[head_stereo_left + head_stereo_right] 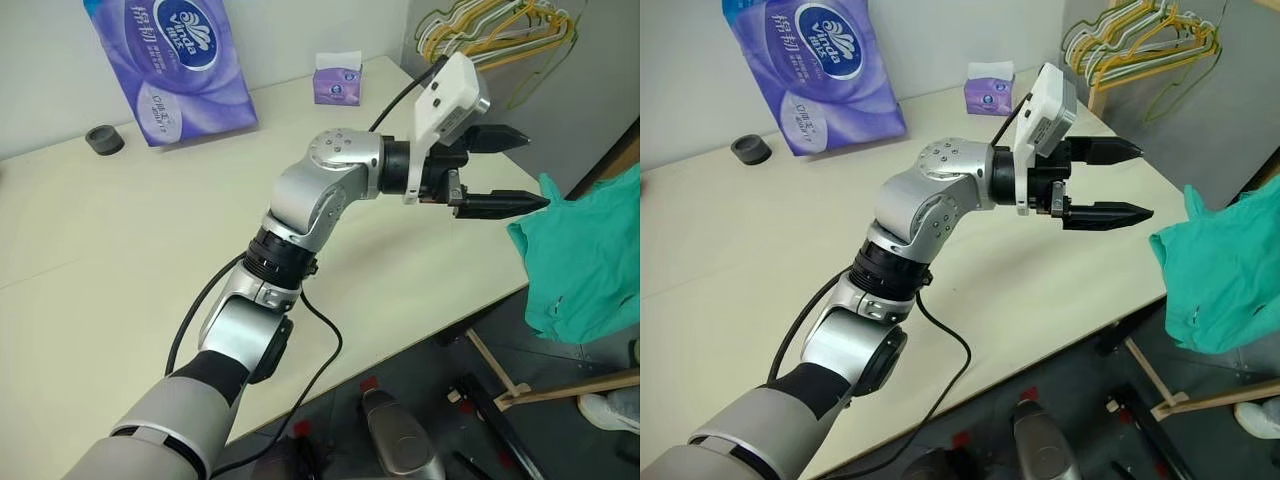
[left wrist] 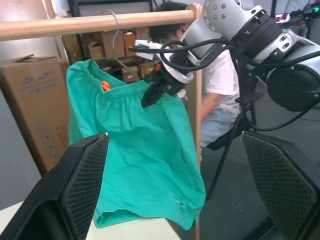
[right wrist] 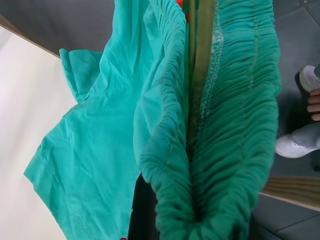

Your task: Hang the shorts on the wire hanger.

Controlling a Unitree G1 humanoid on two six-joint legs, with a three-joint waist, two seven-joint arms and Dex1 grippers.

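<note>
The teal-green fabric shorts (image 2: 145, 165) hang in the air just past the cream counter's (image 1: 120, 250) edge, their gathered elastic waistband uppermost and the leg openings drooping toward the counter edge. A small orange tag (image 2: 105, 85) shows inside the waistband. The right pincer (image 2: 152, 92) is clamped on the bunched waistband and holds the garment up. The thin olive-green wire hanger (image 3: 201, 75) runs inside the shorts between the two ruffled waistband layers; its curved hook (image 2: 116, 25) rises above the cloth and loops over a wooden rail (image 2: 95, 24). The fabric is creased, with one hem corner folded.
</note>
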